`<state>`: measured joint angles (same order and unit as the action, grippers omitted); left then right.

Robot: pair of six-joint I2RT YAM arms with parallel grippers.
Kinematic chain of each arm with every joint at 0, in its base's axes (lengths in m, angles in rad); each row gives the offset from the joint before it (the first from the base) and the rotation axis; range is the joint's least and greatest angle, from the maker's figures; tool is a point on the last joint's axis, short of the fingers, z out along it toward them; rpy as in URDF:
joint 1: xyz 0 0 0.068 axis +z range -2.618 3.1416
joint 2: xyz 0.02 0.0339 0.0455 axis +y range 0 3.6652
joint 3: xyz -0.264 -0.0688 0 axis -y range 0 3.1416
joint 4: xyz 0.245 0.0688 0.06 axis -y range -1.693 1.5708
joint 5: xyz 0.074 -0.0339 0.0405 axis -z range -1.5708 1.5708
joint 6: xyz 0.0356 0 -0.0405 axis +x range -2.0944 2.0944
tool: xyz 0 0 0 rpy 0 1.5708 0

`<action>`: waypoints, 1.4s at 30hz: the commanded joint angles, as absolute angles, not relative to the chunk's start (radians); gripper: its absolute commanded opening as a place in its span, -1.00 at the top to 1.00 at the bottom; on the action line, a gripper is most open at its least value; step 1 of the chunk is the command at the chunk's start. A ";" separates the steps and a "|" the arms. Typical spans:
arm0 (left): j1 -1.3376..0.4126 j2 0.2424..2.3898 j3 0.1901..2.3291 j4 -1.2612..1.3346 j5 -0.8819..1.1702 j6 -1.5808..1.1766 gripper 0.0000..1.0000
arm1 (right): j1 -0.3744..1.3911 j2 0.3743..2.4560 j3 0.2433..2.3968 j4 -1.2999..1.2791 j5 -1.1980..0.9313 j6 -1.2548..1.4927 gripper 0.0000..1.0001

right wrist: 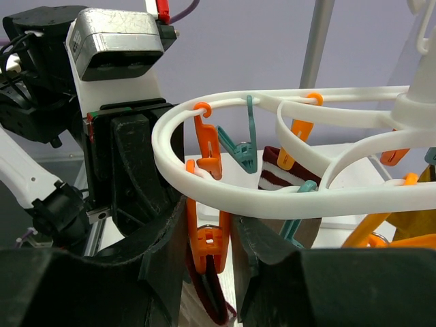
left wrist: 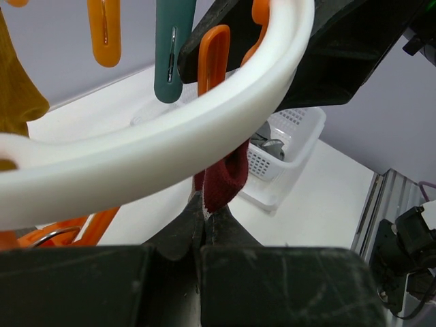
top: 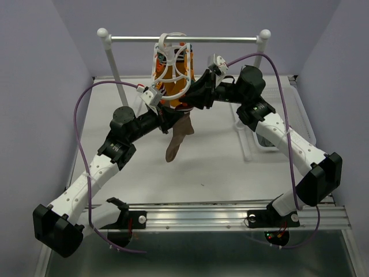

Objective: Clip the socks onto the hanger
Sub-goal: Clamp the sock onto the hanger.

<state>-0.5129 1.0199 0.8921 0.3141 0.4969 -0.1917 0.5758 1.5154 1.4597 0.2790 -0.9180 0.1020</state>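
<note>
Above white table (top: 225, 170), at hanger (top: 172, 59) 6 o'clock, pinching brown sock (top: 179, 141) in closed left gripper (left wrist: 206, 221), squeezing orange clip (right wrist: 208, 243) in right gripper (right wrist: 208, 228).

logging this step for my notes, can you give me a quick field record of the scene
left claw: shut on the dark red cuff of the brown sock
right claw: shut on an orange clip under the ring
hanger: hooked on the silver rail
mustard socks: hanging on the hanger
basket: on the table, right side
</note>
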 commanded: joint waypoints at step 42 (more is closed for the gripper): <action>-0.506 0.982 0.923 0.390 0.387 -0.255 -0.08 | 0.549 1.453 1.420 0.393 -0.940 0.212 -0.57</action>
<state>-0.5087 0.9974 0.8925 0.3588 0.4191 -0.2455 0.5491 1.4960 1.4223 0.3470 -0.9565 0.2050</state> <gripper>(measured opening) 0.401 0.765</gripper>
